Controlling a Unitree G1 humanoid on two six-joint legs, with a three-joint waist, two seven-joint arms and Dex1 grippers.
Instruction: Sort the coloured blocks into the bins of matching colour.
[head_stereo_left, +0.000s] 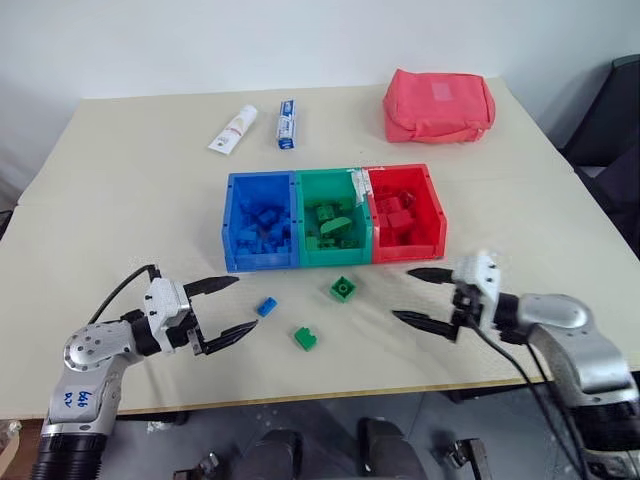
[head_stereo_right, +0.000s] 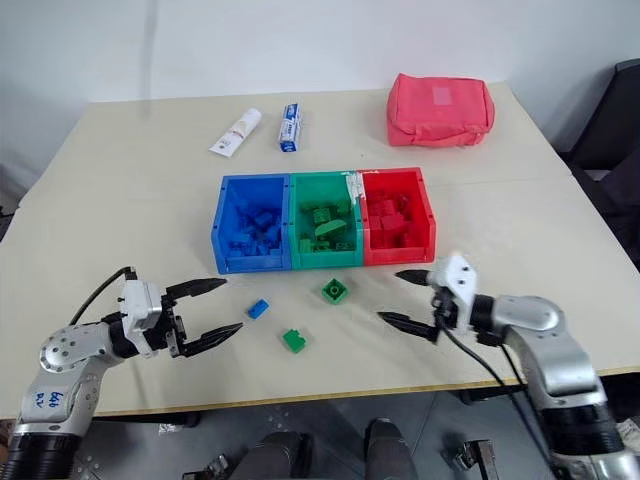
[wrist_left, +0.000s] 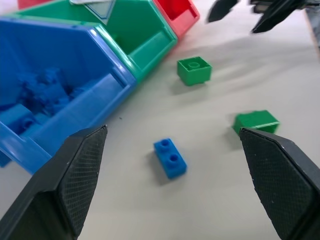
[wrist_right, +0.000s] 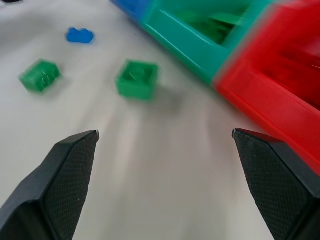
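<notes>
Three joined bins sit mid-table: blue bin, green bin and red bin, each holding bricks of its own colour. Loose on the table in front of them lie a small blue block, a green block and another green block. My left gripper hovers open just left of the blue block, nothing between its fingers. Open as well, my right gripper is to the right of the green blocks, in front of the red bin.
At the back of the table lie a white tube, a blue-and-white box and a red fabric pouch. The table's front edge runs just below both grippers. A dark chair stands at the right.
</notes>
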